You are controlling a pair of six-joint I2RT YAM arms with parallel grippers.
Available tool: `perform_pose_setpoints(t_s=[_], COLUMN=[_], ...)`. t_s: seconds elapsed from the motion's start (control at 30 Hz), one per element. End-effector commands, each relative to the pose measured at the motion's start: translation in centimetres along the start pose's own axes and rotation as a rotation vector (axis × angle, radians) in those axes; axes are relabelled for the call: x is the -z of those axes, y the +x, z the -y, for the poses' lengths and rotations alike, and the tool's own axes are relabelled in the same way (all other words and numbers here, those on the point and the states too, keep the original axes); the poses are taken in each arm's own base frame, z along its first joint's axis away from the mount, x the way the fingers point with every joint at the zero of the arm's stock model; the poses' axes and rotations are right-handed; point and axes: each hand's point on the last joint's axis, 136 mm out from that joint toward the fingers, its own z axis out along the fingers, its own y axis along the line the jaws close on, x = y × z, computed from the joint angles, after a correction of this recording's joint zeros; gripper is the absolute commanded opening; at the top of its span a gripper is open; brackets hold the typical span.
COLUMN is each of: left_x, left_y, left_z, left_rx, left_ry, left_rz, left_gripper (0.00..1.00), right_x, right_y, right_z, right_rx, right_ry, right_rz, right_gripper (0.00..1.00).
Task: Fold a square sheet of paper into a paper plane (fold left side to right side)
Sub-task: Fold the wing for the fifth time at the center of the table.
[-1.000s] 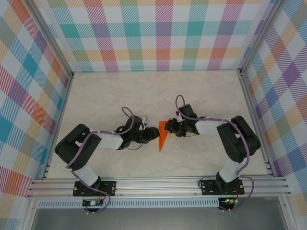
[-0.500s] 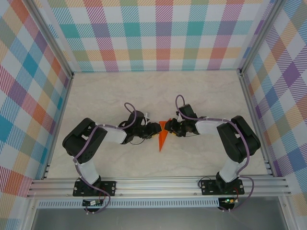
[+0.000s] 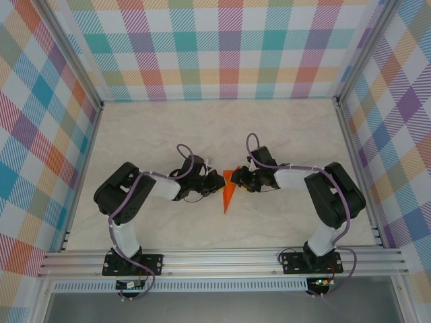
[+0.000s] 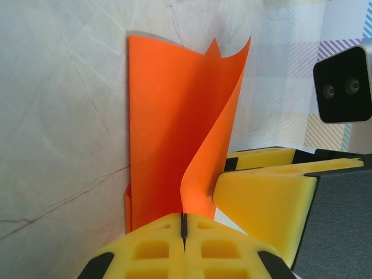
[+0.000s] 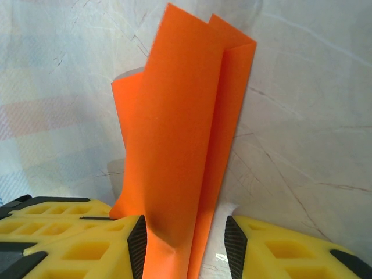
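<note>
Pale marble-look table (image 3: 289, 141) between plaid walls (image 3: 229, 47), with the sheet of paper (image 3: 229, 190) about at its centre, folded narrow, pointed end toward 6 o'clock. Meets the left gripper (image 3: 217, 180) at its 9 o'clock side and the right gripper (image 3: 237, 179) at its 3 o'clock side, both near the wide end at 12 o'clock. For the left gripper, by its wrist view: shut completely, pads (image 4: 163, 238) pressed together, with the lower edge of a raised, curling flap running into the seam between them; seems to pinch this flap. For the right gripper, by its wrist view: half open around the upright folded layers, pad at 9 o'clock touching the paper, pad at 3 o'clock a little apart from it, so no real clamp. Looks very light, thin and soft; bends under own weight, keeps a crease well, slides easily on the smooth table, wrinkles or tears under a hard pull. Better to take hold at the free edge of the flap, near a corner, with a flat and gentle pinch, then to carry it slowly toward 3 o'clock while pressing the other layers down. Risk of a crooked crease with unmatched edges.
</note>
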Motion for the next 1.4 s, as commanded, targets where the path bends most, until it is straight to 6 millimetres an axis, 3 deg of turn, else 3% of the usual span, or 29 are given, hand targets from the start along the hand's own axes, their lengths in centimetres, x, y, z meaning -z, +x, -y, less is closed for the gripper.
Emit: perform_pose_setpoints(t_s=[0.0,0.23,0.37,0.67,1.37], left_x=[0.0,-0.1,-0.2,-0.1,-0.2], left_y=[-1.6,-1.7,-1.7,-1.6,-1.7], left_z=[0.3,0.2,0.3,0.2,0.2], left_rx=[-0.013,-0.021,-0.026,-0.028,-0.041], left_ry=[0.019,0.016,0.017,0.011,0.001], left_rz=[0.024,0.020,0.013,0.010,0.010], left_gripper=[0.00,0.00,0.00,0.00,0.00], right_x=[-0.5,2.8,3.4,1.8,-1.1], right_y=[1.0,-1.5,-3.1,-5.4,-5.4], right_z=[1.4,-1.5,-2.5,-4.4,-2.9], right_rx=[-0.002,0.033,0.027,0.029,-0.014], right_ry=[0.060,-0.015,-0.058,-0.095,-0.039], right_rz=[-0.029,0.062,0.076,0.058,-0.008], right_gripper=[0.45,0.57,0.65,0.84,0.89])
